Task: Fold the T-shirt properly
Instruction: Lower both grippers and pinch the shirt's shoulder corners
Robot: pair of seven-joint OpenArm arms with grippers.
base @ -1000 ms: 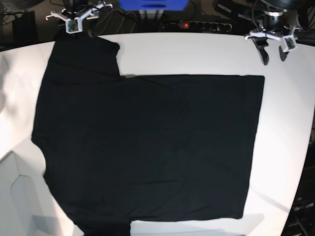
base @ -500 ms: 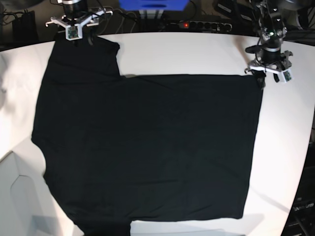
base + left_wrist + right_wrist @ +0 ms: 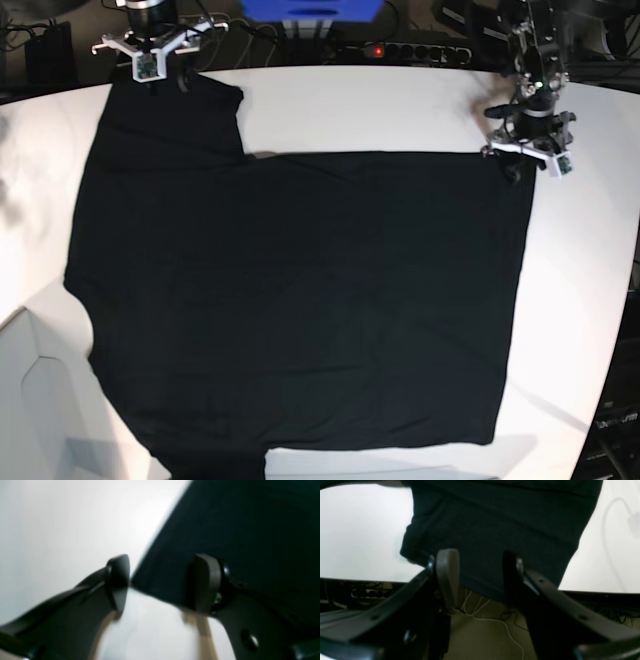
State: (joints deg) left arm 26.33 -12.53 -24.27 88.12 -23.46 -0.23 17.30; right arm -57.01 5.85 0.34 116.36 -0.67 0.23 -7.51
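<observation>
I'm seeing a white table (image 3: 380, 110), a power strip (image 3: 415, 50) glowing red behind it, and a blue box (image 3: 310, 10).

The T-shirt (image 3: 300, 300) is soft matt black cloth, faintly ribbed at its hem in the right wrist view. The surface (image 3: 380, 110) is smooth white with a slight sheen. Left end effector (image 3: 160, 582) and right end effector (image 3: 480, 577) fingers look like smooth dark plastic, dully glossy

No readable text, labels or numbers in any view — T-shirt (image 3: 300, 300) shows plain black side only.
</observation>
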